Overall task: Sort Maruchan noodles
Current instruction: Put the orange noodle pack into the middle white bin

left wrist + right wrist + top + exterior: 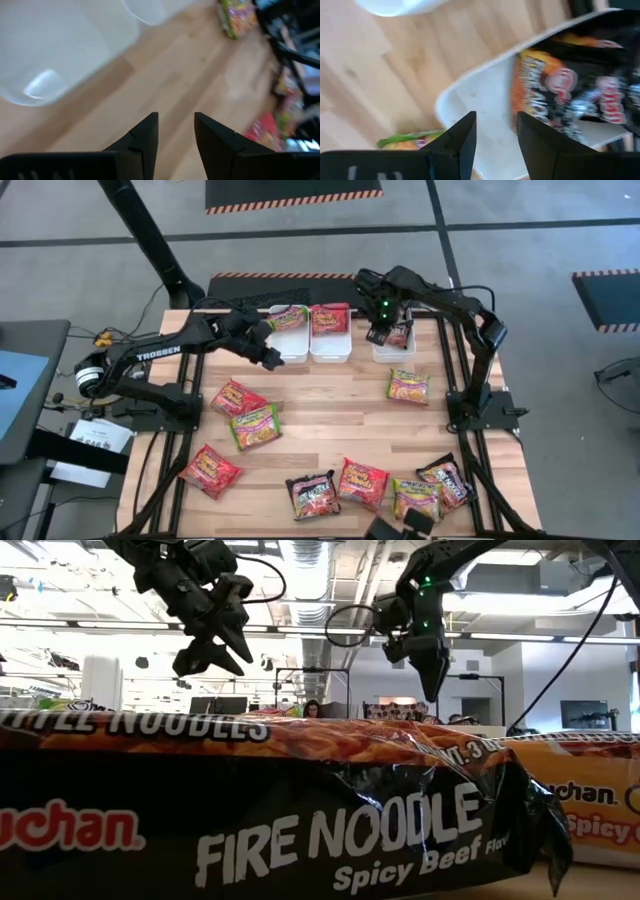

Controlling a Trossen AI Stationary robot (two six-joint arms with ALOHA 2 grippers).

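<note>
Left fingers (176, 137): held slightly parted with nothing between them, above bare wood just in front of the left white bin (290, 340).
Right fingers (496, 135): also slightly parted and empty, raised over the near rim of the right white bin (485, 95), in which a black packet (580, 95) lies just beyond the tips.
Bins: three are set side by side at the far edge; a green-yellow packet (289, 317) is seen in the left one, a red packet (330, 318) in the middle one.
Surface (330, 405): pale wooden planks, on which the remaining Maruchan noodles (256, 425) are scattered, mostly well in front of both fingers, with one green-yellow packet (408, 386) near the right fingers.
Room: grey floor with hazard-striped mats from above; bright ceiling lights and desks with monitors in the low view, behind a black Fire Noodle packet (280, 810).
</note>
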